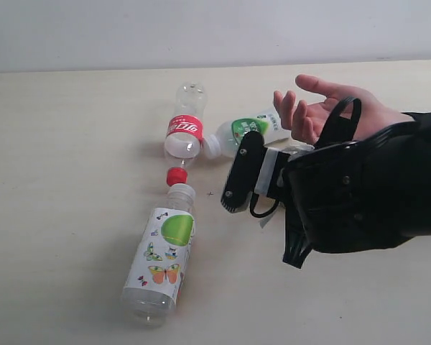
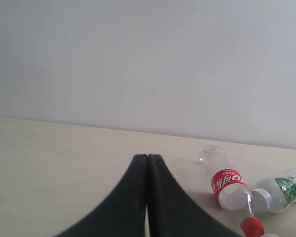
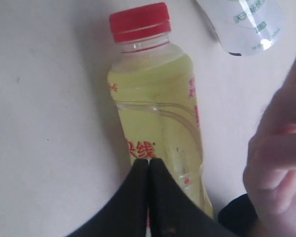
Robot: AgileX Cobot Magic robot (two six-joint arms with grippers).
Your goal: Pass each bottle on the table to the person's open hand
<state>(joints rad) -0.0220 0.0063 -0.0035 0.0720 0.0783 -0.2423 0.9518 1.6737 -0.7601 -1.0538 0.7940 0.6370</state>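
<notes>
While the person's bare, light-skinned open hand (image 1: 323, 111) lies palm up at the far right of the pale beige wood-grain desk (image 1: 72, 144), nothing that I can see rests in it. All four bottles appear to be down on the desk.

The right arm's jaws are pressed flat together with nothing between them. In the right wrist view their tips sit over the body of the yellow-green plastic bottle with the red cap (image 3: 158, 98), which lies on its side just beside the person's fingers (image 3: 281, 148). I cannot tell whether the tips touch it. From the exterior view that bottle is hidden behind the black arm. The left arm's jaws are likewise shut and empty, held well away from the bottles.

The clear bottle with the red label (image 1: 184, 129) and the clear bottle with the green-white label (image 1: 243, 129) lie near each other just left of the hand. The large bottle with the butterfly label (image 1: 161, 255) lies nearer the front.

I judge the handover of the yellow-green bottle to be the step in hand, with no grip made. The next move calls for spreading the right jaws, setting them astride the round body, closing squarely so it cannot roll away, then lifting it across to the palm.
</notes>
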